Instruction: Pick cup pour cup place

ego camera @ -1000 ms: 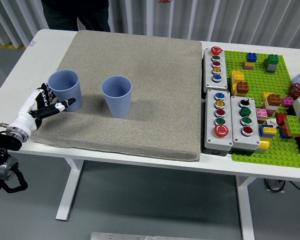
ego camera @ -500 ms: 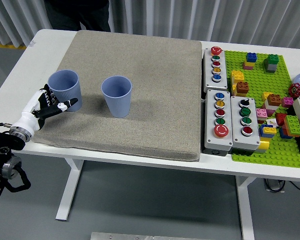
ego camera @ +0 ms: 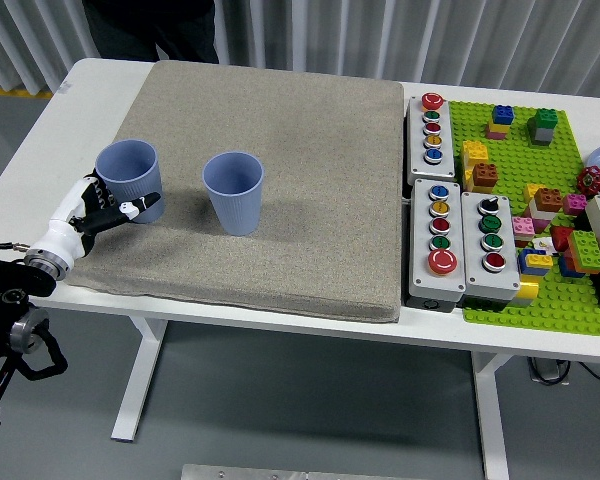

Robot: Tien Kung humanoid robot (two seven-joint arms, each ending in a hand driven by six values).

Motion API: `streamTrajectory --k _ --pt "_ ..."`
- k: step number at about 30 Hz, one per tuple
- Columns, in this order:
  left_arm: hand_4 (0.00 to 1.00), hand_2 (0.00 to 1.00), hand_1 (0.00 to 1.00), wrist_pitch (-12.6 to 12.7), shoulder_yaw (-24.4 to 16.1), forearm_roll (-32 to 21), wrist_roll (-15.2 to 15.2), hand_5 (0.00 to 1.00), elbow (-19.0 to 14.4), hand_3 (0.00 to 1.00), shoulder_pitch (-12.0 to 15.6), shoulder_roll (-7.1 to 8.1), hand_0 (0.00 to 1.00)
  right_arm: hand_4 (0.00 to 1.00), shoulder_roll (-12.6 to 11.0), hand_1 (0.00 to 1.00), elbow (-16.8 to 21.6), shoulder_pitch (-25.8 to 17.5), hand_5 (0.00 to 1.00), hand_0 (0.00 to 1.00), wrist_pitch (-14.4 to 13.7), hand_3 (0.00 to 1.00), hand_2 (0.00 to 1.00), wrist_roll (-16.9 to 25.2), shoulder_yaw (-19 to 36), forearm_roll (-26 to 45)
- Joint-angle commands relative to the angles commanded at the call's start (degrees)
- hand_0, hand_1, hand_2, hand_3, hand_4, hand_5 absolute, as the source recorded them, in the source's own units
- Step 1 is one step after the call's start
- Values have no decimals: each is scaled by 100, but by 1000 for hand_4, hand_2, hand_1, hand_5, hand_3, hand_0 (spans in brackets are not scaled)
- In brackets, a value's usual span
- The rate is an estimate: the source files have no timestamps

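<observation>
Since the earlier frames the left hand (ego camera: 102, 207) has been drawn slightly inward and lower along the mat's (ego camera: 310, 130) left edge, and it is now set against the near side of the left cup (ego camera: 130, 176); its fingers (ego camera: 143, 207) are spread around the base, not yet clenched on it. That cup stands upright near the mat's left edge, with the second cup (ego camera: 234, 192) just to its right, apart from it. For a sound grasp the wall is best wrapped higher up before lifting, judged from the low contact, and the cup should be kept upright.
</observation>
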Motion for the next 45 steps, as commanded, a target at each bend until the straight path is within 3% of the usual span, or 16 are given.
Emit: streamTrajectory --k 16,17,34,35,37,40,41,45 --pt "930 998 998 156 116 -132 -28 201 233 998 -243 -94 998 316 -4 686 0 36 311 721 -4 698 734 7 -19 42" --pt "924 998 939 201 116 -113 -30 202 235 998 -244 -100 993 317 -4 686 0 38 310 721 -5 698 734 7 -20 45" --pt "917 998 888 288 158 119 78 201 197 998 -236 -173 942 316 -6 686 0 50 313 721 -5 698 734 0 -6 25" --pt "913 952 855 298 158 121 75 201 188 974 -238 -173 915 317 -6 686 0 52 312 721 -5 698 734 0 -9 28" --pt "913 952 855 323 161 129 72 201 178 974 -237 -175 915 317 -7 686 0 54 312 721 -4 698 734 0 -14 32" --pt "913 952 855 479 192 123 53 201 172 974 -234 -189 915 317 -10 686 0 56 312 721 -1 698 734 -2 -18 33" --pt "908 776 731 490 194 121 52 202 173 768 -234 -190 809 317 -10 686 0 56 313 721 -1 698 734 -2 -18 32" --pt "908 776 731 999 278 335 -11 202 238 768 -258 -317 809 317 -9 686 0 45 313 721 7 698 734 -8 -8 9"
